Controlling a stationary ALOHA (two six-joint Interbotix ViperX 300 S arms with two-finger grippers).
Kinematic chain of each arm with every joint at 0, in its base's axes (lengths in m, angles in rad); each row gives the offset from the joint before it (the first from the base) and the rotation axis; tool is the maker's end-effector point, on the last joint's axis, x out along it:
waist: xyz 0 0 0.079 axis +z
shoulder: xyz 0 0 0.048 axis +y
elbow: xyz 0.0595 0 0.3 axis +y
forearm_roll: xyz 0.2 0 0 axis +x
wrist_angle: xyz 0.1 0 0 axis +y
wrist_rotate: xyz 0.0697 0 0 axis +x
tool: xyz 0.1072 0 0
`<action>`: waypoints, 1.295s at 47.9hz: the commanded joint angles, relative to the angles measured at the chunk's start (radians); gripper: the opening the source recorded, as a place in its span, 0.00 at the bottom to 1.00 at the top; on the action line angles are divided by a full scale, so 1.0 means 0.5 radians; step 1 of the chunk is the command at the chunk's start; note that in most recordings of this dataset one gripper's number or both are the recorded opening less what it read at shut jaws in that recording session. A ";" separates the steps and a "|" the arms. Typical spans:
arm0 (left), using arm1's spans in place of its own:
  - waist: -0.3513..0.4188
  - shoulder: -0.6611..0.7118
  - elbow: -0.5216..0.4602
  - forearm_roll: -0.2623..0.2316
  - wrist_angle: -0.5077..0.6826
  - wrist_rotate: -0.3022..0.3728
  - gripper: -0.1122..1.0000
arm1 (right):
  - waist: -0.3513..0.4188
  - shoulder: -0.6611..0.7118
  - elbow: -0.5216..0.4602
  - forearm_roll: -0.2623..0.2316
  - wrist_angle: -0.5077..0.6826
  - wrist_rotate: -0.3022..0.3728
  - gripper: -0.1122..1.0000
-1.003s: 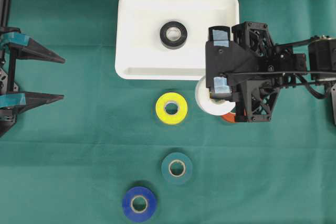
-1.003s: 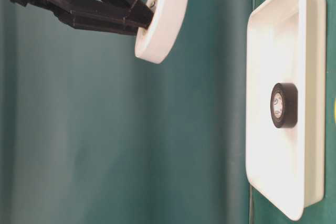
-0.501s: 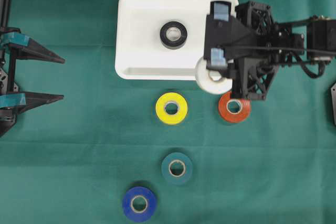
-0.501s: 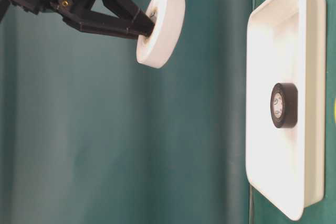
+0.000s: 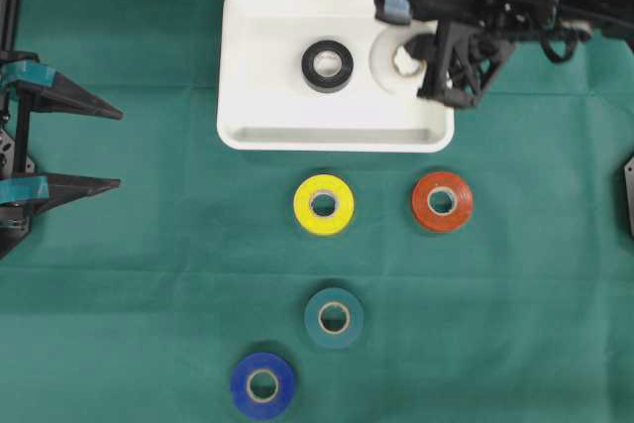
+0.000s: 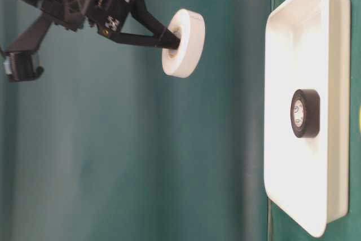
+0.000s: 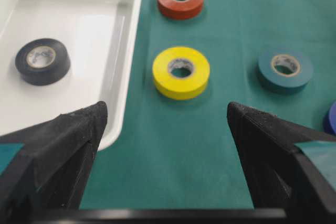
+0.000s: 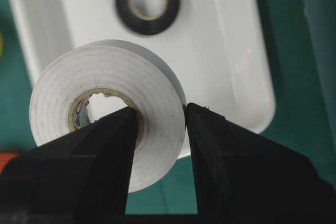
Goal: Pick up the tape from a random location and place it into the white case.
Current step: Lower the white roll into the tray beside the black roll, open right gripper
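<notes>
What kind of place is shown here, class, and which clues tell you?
Probably a robot test bench: a green cloth covers the table, coloured tape rolls are spaced out beside a white case, and the right gripper holds a white tape roll.

— What sort of place am I driving this rig in?

— From my feeds it reads as a robotics lab bench, a staged test setup rather than a home or shop. A plain green cloth (image 5: pixel 535 324) covers the whole work surface, and the same green hangs as a backdrop in the table-level view.

— What else tells you that?

— Two black robot arms face each other across the cloth, and the only props are a white case (image 5: pixel 258 56) and colour-coded tape rolls (image 5: pixel 324 204) laid out apart from one another. I see no household clutter, tools or shelves.
</notes>
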 commanded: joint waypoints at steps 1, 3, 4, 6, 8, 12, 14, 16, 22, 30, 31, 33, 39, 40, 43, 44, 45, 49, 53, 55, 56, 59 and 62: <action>0.006 0.012 -0.028 -0.003 -0.006 -0.003 0.95 | -0.077 -0.006 -0.077 -0.018 -0.025 -0.003 0.39; 0.006 0.015 -0.028 -0.003 -0.006 -0.003 0.95 | -0.110 0.006 -0.086 -0.028 -0.025 -0.003 0.39; 0.006 0.015 -0.025 -0.003 -0.006 -0.003 0.95 | -0.129 0.012 -0.089 -0.034 -0.025 -0.003 0.39; 0.006 0.015 -0.025 -0.003 -0.006 -0.003 0.95 | -0.169 0.025 -0.101 -0.046 -0.025 -0.003 0.39; 0.006 0.015 -0.025 -0.003 -0.006 -0.003 0.95 | -0.202 0.037 -0.117 -0.049 -0.031 -0.003 0.39; 0.006 0.012 -0.025 -0.003 -0.003 -0.003 0.95 | -0.258 0.064 -0.132 -0.049 -0.040 -0.003 0.39; 0.006 0.012 -0.025 -0.003 -0.003 -0.003 0.95 | -0.276 0.077 -0.141 -0.049 -0.043 -0.003 0.39; 0.003 0.015 -0.025 0.000 -0.003 -0.003 0.95 | -0.288 0.089 -0.144 -0.049 -0.046 -0.003 0.39; 0.006 0.015 -0.025 -0.003 -0.003 -0.003 0.95 | -0.295 0.101 -0.150 -0.049 -0.049 -0.006 0.39; 0.006 0.012 -0.025 -0.003 -0.003 -0.003 0.95 | -0.295 0.101 -0.147 -0.049 -0.046 -0.006 0.39; 0.006 0.012 -0.028 -0.003 -0.003 -0.003 0.95 | -0.295 0.101 -0.147 -0.049 -0.049 -0.003 0.39; 0.003 0.012 -0.025 -0.003 -0.003 -0.003 0.95 | -0.295 0.101 -0.147 -0.049 -0.049 -0.003 0.39; 0.006 0.015 -0.025 -0.003 -0.006 -0.003 0.95 | -0.298 0.101 -0.147 -0.049 -0.046 -0.006 0.39; 0.006 0.012 -0.025 -0.003 -0.003 -0.003 0.95 | -0.295 0.101 -0.147 -0.049 -0.046 -0.006 0.39; 0.006 0.015 -0.028 -0.003 -0.003 -0.003 0.95 | -0.295 0.101 -0.147 -0.049 -0.046 -0.006 0.39; 0.006 0.015 -0.028 0.000 -0.003 -0.003 0.95 | -0.295 0.101 -0.147 -0.049 -0.046 -0.006 0.39; 0.006 0.012 -0.025 -0.003 -0.003 -0.003 0.95 | -0.295 0.101 -0.147 -0.049 -0.046 -0.006 0.39; 0.006 0.012 -0.025 -0.003 -0.003 -0.003 0.95 | -0.295 0.101 -0.144 -0.049 -0.046 -0.006 0.39; 0.006 0.015 -0.025 -0.003 -0.003 -0.003 0.95 | -0.298 0.101 -0.144 -0.049 -0.046 -0.003 0.39; 0.006 0.012 -0.025 -0.003 -0.003 -0.003 0.95 | -0.295 0.104 -0.144 -0.049 -0.046 -0.006 0.39; 0.006 0.015 -0.028 -0.003 -0.003 -0.003 0.95 | -0.295 0.101 -0.144 -0.049 -0.046 -0.006 0.39; 0.006 0.012 -0.025 -0.003 -0.003 -0.003 0.95 | -0.295 0.101 -0.141 -0.049 -0.046 -0.006 0.39; 0.006 0.015 -0.028 -0.003 -0.003 -0.003 0.95 | -0.295 0.104 -0.141 -0.049 -0.046 -0.006 0.39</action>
